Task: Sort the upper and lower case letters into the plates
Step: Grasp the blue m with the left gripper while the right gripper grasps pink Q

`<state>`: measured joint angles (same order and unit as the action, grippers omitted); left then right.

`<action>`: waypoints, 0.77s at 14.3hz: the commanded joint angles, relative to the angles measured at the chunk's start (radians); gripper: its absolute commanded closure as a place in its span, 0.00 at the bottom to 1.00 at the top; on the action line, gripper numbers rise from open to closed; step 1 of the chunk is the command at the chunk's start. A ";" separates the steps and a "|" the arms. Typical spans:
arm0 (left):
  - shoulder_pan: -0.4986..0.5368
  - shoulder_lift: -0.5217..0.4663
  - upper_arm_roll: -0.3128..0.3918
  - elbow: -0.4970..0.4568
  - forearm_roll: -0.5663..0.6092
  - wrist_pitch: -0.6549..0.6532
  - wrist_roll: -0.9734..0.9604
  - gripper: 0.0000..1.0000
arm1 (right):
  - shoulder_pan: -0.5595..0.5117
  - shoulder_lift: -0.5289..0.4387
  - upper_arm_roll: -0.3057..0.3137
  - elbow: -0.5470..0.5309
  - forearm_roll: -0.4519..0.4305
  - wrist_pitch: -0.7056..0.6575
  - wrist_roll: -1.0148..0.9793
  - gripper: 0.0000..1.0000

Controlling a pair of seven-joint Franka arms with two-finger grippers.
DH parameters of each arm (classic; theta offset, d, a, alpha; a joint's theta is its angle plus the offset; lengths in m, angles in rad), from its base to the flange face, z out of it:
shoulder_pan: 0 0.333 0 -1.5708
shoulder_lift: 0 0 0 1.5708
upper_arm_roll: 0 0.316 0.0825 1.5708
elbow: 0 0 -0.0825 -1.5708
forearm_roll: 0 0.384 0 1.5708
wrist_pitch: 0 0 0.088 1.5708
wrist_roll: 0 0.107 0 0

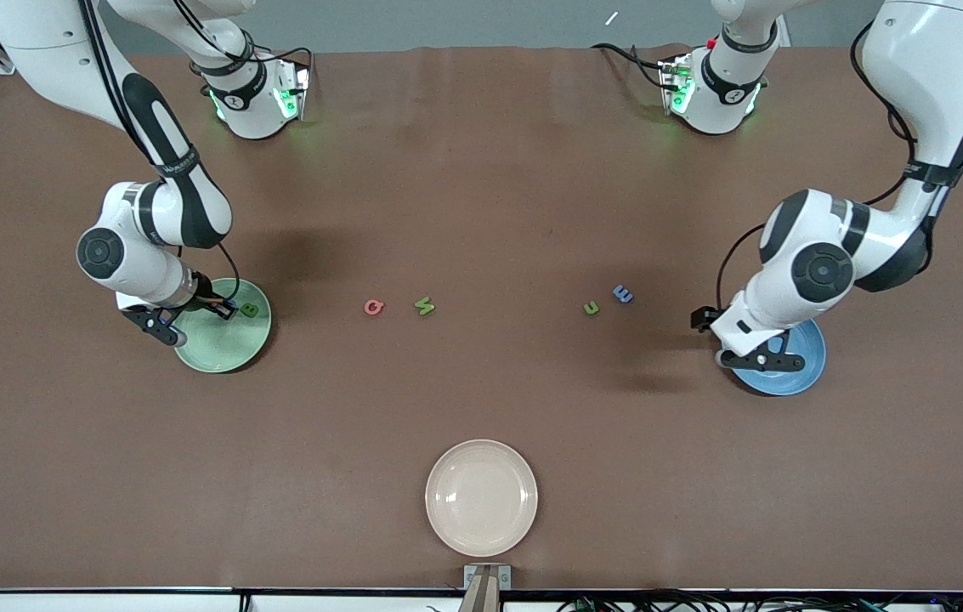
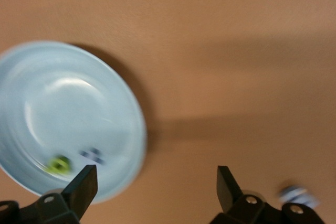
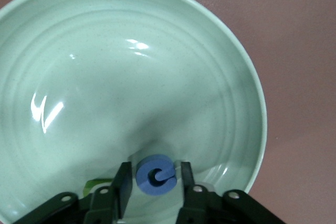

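Observation:
My right gripper (image 3: 155,183) hangs low over the pale green plate (image 1: 218,348), at the right arm's end of the table. Its fingers are slightly apart, and a blue letter (image 3: 155,174) lies flat between them with a thin gap on each side. A green letter (image 1: 250,309) lies in that plate. My left gripper (image 2: 156,182) is open and empty, over the rim of the blue plate (image 2: 63,103). That plate holds a green letter (image 2: 58,164) and a blue letter (image 2: 92,155). On the table between the plates lie a red letter (image 1: 373,307), two green letters (image 1: 424,306) (image 1: 591,308) and a blue letter (image 1: 622,294).
A cream plate (image 1: 481,497) sits mid-table, nearer the front camera than the letters. Both arms' elbows bend low over their ends of the table. The left arm's hand (image 1: 761,357) covers much of the blue plate in the front view.

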<state>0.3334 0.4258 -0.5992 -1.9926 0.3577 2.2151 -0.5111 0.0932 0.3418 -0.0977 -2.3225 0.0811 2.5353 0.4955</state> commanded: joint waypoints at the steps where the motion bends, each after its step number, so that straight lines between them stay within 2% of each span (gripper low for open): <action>1: -0.029 0.014 -0.040 0.011 0.007 -0.015 -0.363 0.00 | -0.023 -0.050 0.013 -0.015 -0.011 -0.041 -0.006 0.00; 3: -0.075 0.021 -0.042 0.009 0.007 -0.015 -0.617 0.00 | -0.020 -0.084 0.015 0.049 -0.009 -0.166 0.003 0.00; 5: -0.105 0.025 -0.042 -0.002 0.009 -0.008 -0.722 0.00 | -0.009 -0.139 0.022 0.103 0.000 -0.294 0.052 0.00; 8: -0.140 0.036 -0.042 -0.032 0.007 0.035 -0.783 0.00 | 0.087 -0.188 0.046 0.103 0.008 -0.308 0.281 0.00; 11: -0.146 0.041 -0.042 -0.109 0.021 0.191 -0.918 0.00 | 0.230 -0.179 0.046 0.098 0.008 -0.227 0.544 0.00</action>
<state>0.1841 0.4728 -0.6385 -2.0431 0.3587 2.3136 -1.3546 0.2427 0.1664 -0.0505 -2.1949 0.0891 2.2423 0.8864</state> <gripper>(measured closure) 0.000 0.000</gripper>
